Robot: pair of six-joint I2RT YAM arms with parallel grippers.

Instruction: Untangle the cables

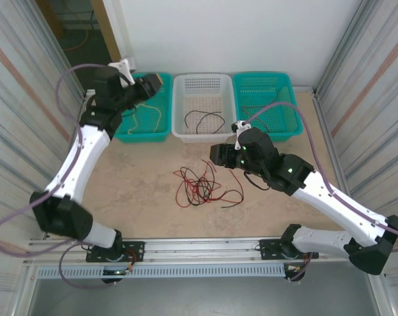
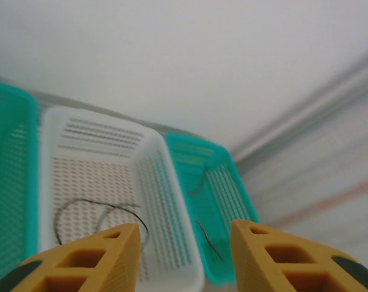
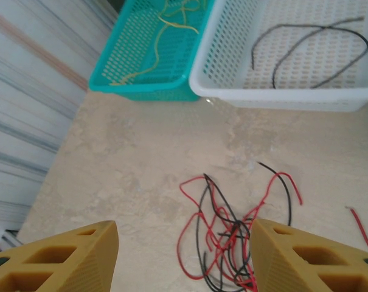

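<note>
Cables (image 1: 200,185), red and black, lie tangled mid-tabletop (image 1: 133,197). Right gripper (image 3: 184,236) hangs near them, jaws apart, empty. Left gripper (image 2: 185,240), over far-left teal basket (image 1: 143,137): jaws likewise apart, empty.

**Edges, an arm and blur cut into the cables**

In the right wrist view the tangle of red and black cables (image 3: 223,237) runs off the near edge between the fingers of the right gripper (image 3: 185,237), so its near loops are cut off. A loose red end (image 3: 359,226) leaves at the right edge. From above, the right arm (image 1: 297,174) covers part of the right teal basket (image 1: 281,82) and of the dark wire (image 1: 261,110) in it. The left wrist view is soft. There, the thin wire (image 2: 207,240) in that basket is too faint to tell its colour. A finger (image 2: 98,258) of the left gripper (image 2: 184,240) hides part of the black wire (image 2: 80,201) in the white basket (image 2: 165,231).
</note>
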